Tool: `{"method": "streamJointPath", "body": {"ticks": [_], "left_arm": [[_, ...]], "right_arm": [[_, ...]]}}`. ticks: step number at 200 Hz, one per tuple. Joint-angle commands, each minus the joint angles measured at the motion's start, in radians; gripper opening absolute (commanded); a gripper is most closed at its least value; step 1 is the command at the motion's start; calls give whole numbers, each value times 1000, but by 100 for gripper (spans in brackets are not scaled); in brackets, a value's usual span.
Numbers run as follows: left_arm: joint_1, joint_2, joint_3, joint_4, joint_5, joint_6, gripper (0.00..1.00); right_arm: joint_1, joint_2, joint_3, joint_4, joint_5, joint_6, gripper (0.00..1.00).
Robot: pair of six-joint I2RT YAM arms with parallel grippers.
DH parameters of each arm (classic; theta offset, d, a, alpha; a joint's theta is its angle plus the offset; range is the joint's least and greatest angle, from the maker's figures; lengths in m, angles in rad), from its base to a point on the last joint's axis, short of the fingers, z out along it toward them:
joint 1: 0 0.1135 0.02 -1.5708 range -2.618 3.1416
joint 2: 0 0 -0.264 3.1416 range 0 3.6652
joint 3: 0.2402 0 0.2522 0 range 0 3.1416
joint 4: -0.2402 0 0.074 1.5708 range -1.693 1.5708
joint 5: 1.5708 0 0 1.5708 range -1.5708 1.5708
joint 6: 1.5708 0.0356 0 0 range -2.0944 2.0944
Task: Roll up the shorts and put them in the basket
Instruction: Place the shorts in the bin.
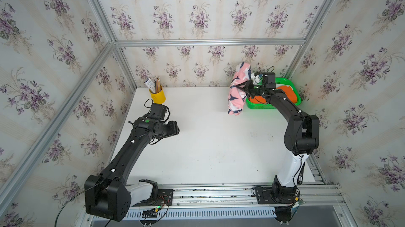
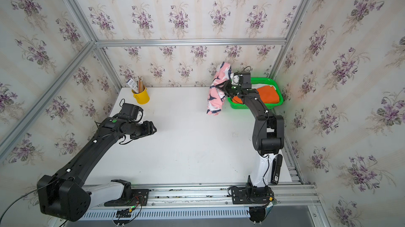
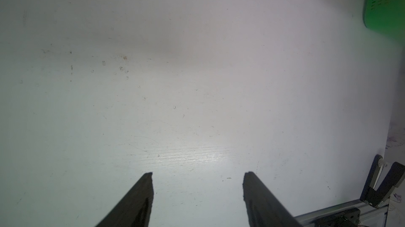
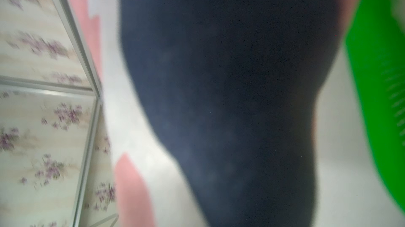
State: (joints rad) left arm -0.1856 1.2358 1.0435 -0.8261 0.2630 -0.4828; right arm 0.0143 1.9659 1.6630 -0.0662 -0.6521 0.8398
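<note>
Rolling is not yet being done on any garment, judging by the scene: the pink whale-print shorts (image 1: 237, 93) are being held bunched in the air by the right gripper (image 1: 240, 86), its jaws being kept narrowly pinched on a fold of the cloth, above the far right part of the bench (image 1: 208, 149) and just beside the green basket (image 1: 258, 106) in the far right corner. The orange shorts (image 1: 289, 93) are being left unrolled inside that basket, with a sliver of what is being taken for the white shorts (image 1: 290, 87) showing at its far side. Laying flat and rolling are being counted as left for all three. The left gripper (image 3: 197, 174) is being held over bare bench near the left edge, jaws wide apart and gripping nothing. That empty gap is being shown plainly only in the left wrist view; in both top views its fingers are being shown at the end of the wrist, but not the gap clearly. The hanging shape of the pink shorts is being shown only in both top views, while the right wrist view is being filled by blurred navy and pink cloth, no jaws being visible there
</note>
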Motion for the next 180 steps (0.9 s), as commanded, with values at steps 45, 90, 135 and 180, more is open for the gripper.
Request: {"method": "streamJointPath", "body": {"ticks": [45,90,135,180], "left_arm": [[1,29,-16,30,22,1,69],[0,72,3,18,26,8,69],[0,81,12,-6,17,9,69],[0,61,-6,-8,10,6,70]], "right_arm": [[-120,127,44,239,518,471,35],[-128,331,206,212,661,597,33],[-129,422,234,175,772,673,35],[-129,357,241,-94,841,713,71]]}}
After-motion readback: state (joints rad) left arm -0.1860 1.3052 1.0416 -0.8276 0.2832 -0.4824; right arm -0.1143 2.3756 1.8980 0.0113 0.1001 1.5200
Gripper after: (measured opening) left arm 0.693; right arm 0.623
